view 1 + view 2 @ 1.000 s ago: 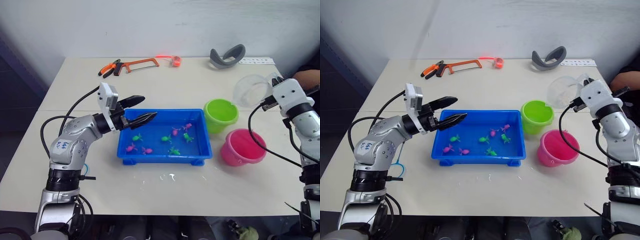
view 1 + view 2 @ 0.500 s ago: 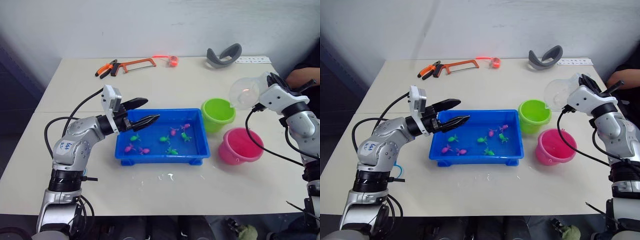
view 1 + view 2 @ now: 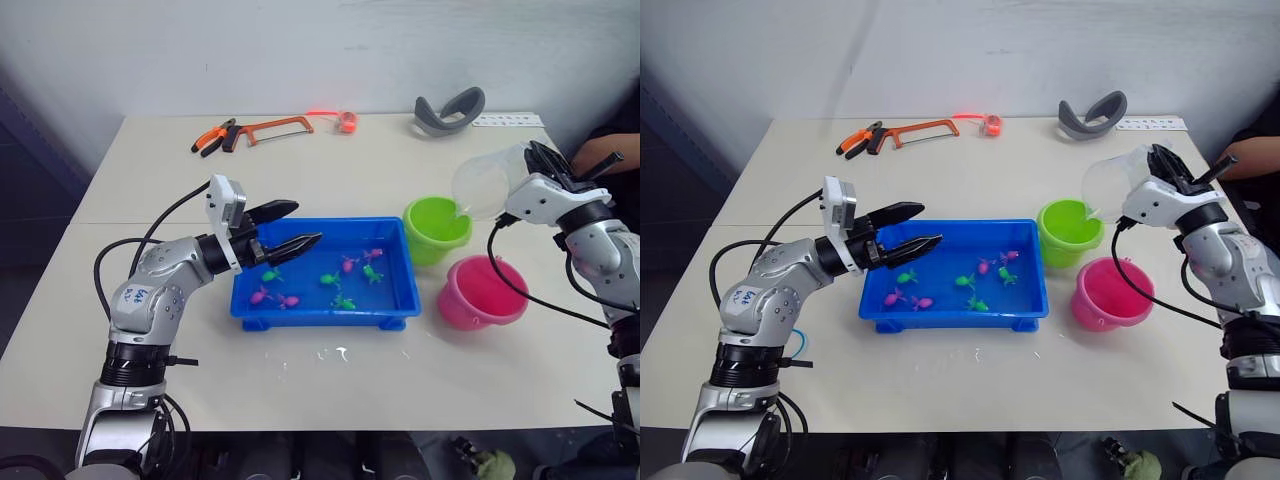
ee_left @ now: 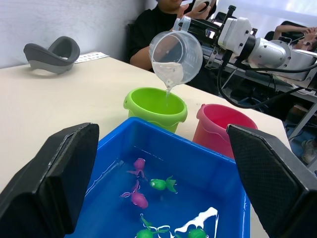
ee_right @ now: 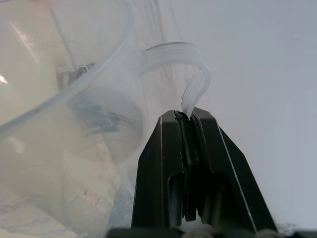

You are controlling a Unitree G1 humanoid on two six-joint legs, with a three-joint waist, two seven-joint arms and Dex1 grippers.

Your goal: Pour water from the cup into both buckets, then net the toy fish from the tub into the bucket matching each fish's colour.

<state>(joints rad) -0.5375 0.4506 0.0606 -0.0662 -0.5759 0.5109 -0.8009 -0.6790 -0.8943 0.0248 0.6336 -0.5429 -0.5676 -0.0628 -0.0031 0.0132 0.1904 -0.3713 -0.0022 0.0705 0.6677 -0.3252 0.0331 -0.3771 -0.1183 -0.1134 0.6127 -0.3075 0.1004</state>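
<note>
A pale bench point(image 3: 330, 390) stands against a white wall. At its far edge lie orange pliers point(image 3: 217, 136), a hacksaw point(image 3: 283, 125) and a grey curved piece point(image 3: 451, 108).

From the head views the blue tub point(image 3: 325, 308) sits mid-bench with small green and pink toy fish point(image 3: 330, 278) in shallow water. The green bucket point(image 3: 437, 229) stands just beside the tub's right end, and the pink bucket point(image 3: 481, 293) sits nearer the front, close beside the green one.

The left wrist view adds what the head views barely show: a thin stream of water runs from the lip of the tilted clear cup point(image 4: 176, 56) down into the green bucket, and people sit behind the bench's right side. The right wrist view shows the grip up close: the right pincer point(image 5: 186, 119) is closed tight on the cup's thin handle strap, with the cup's clear wall right beside the fingers.

The left pincer point(image 3: 285, 228) hovers over the tub's left end, its two black fingers spread wide and holding nothing. The right pincer holds the cup tipped on its side above the green bucket's far-right rim, mouth facing left.
</note>
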